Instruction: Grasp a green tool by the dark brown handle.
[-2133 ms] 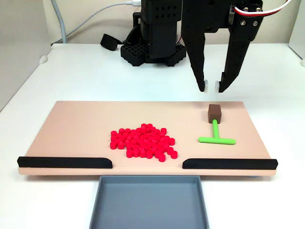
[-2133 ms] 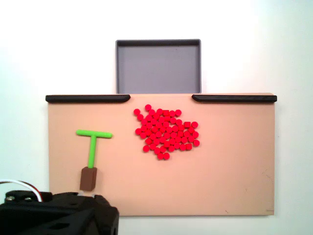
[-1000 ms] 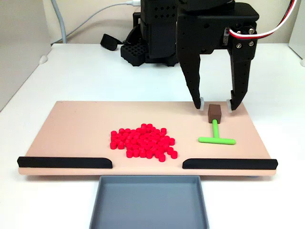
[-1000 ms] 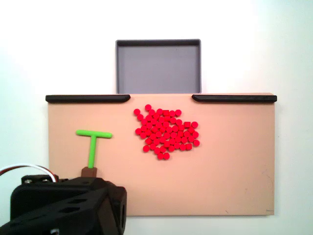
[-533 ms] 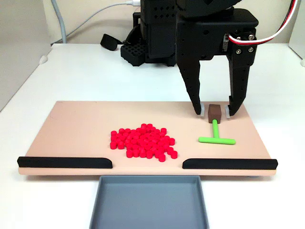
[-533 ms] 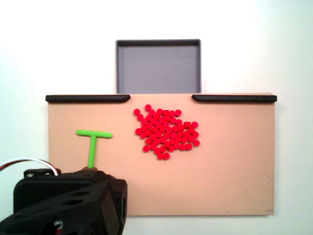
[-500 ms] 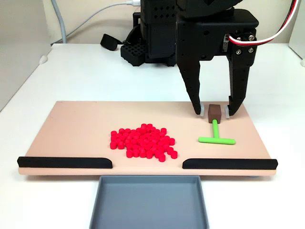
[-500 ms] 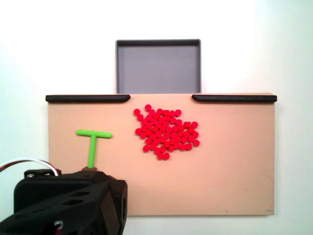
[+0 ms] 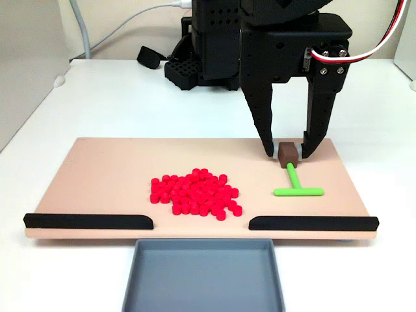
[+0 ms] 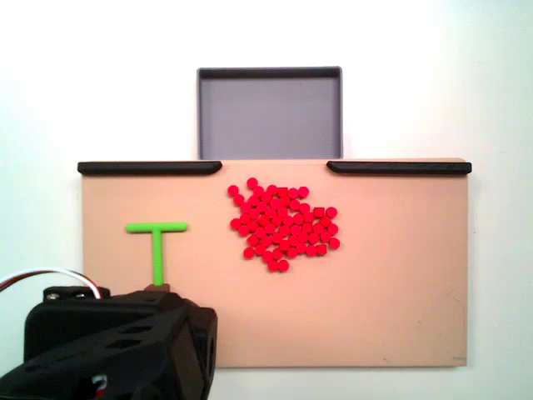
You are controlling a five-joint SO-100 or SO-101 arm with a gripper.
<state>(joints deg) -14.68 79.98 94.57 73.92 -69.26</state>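
Fingers of the black gripper [image 9: 287,155] are down on the pink board [image 9: 117,169], one on each side of the dark brown handle [image 9: 286,155]. In a fixed view from the front, both fingers look like they are touching the little brown block, so the pincer looks narrow and closed on it. I think the squeeze is on, but I cannot be sure how tight it is. The green tool [image 9: 296,184] lies flat on the board, near the right end in that view. Its thin stem runs from the block toward the front, and its crossbar sits near the black strip [image 9: 312,223] on that side. From above, in a fixed view, the green tool [image 10: 156,247] shows on the left side of the board, and the arm [image 10: 108,350] covers most of the brown block. The pile of red pieces [image 9: 194,193] sits in the middle of the board, well apart from the tool. The gray tray [image 9: 203,273] waits just past the front edge of the board. So the reaching part looks done and the grab looks almost done. The tool is not lifted yet. What is left is to hold the block firmly.
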